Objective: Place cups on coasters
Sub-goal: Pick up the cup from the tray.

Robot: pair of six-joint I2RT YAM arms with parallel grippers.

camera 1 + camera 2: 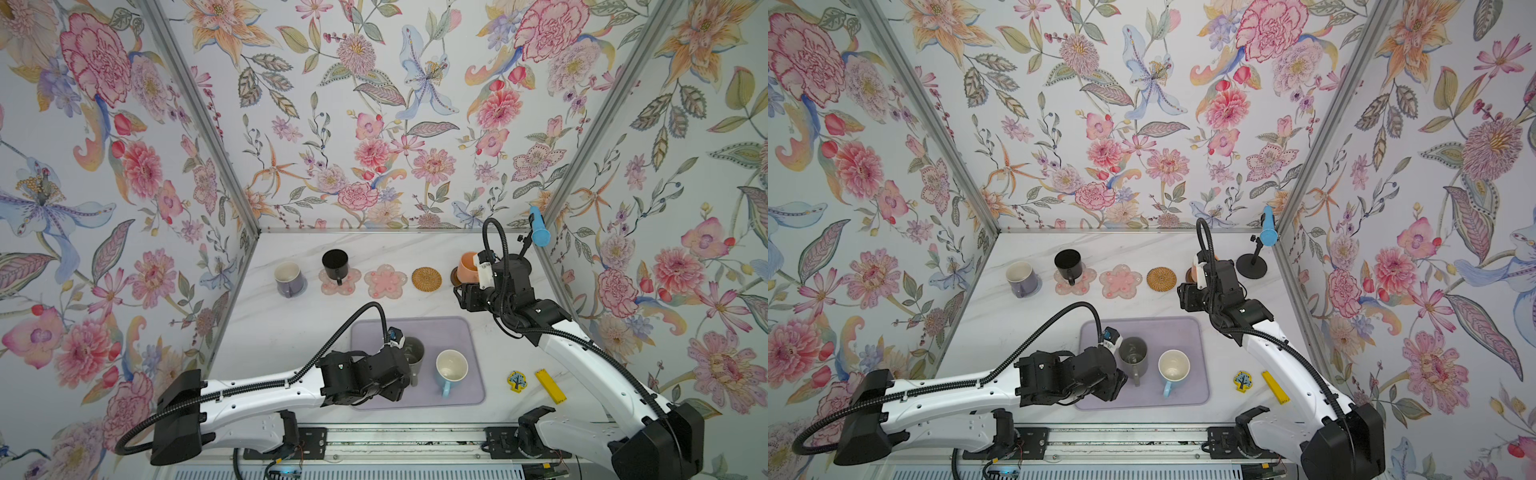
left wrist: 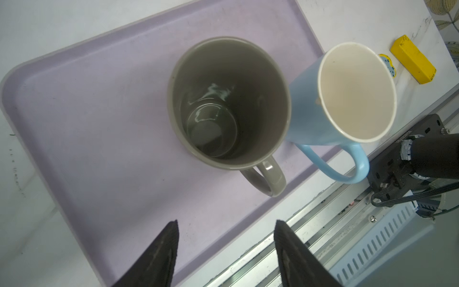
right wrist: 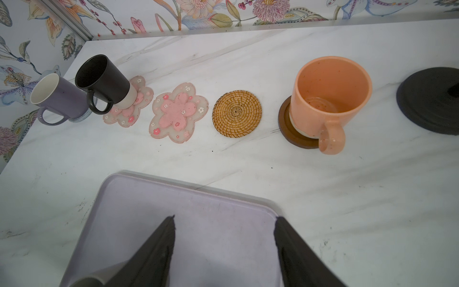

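Counting five cups [image 1: 451, 365], five coasters [image 1: 426, 279]

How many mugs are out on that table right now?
5: lavender mug, black mug and peach mug in the back row; grey mug and light blue mug on the lavender mat in front. None seems hidden.

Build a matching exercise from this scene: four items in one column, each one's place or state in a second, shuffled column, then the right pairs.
Column one:
1. black mug
2. peach mug
3. grey mug
4. rattan coaster

Column two:
A. on the lavender mat
B. bare, no cup on it
C. on a pink flower coaster
D. on the dark brown disc

Pairs: 1-C, 2-D, 3-A, 4-B.
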